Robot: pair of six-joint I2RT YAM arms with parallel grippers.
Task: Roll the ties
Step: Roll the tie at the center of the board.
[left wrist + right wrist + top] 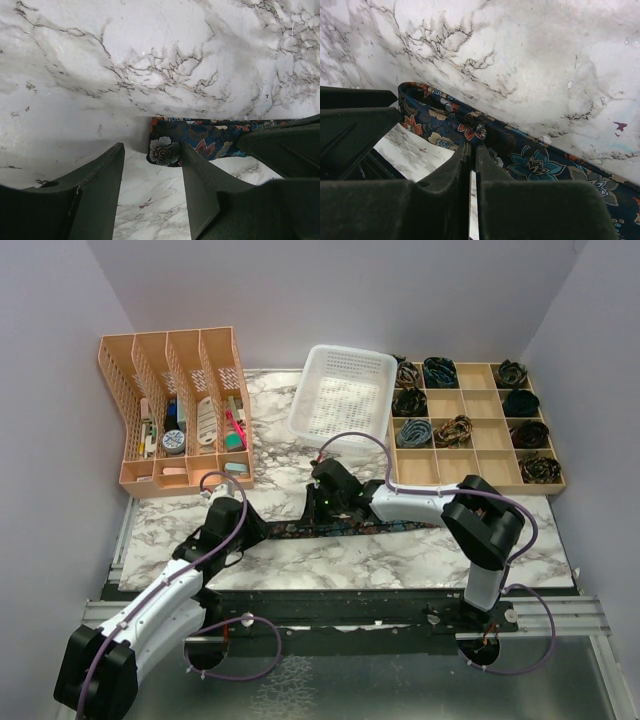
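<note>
The soft, limp tie (530,165) is judged best taken at its end; it is pinched by the closed right gripper (471,146), and the left gripper (152,150) is seen half open.

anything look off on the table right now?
Nothing spilled or damaged. Only the white basket sits skewed at the back of the marble mat, one corner by the divider tray. The tie lies straight across the mat.
</note>
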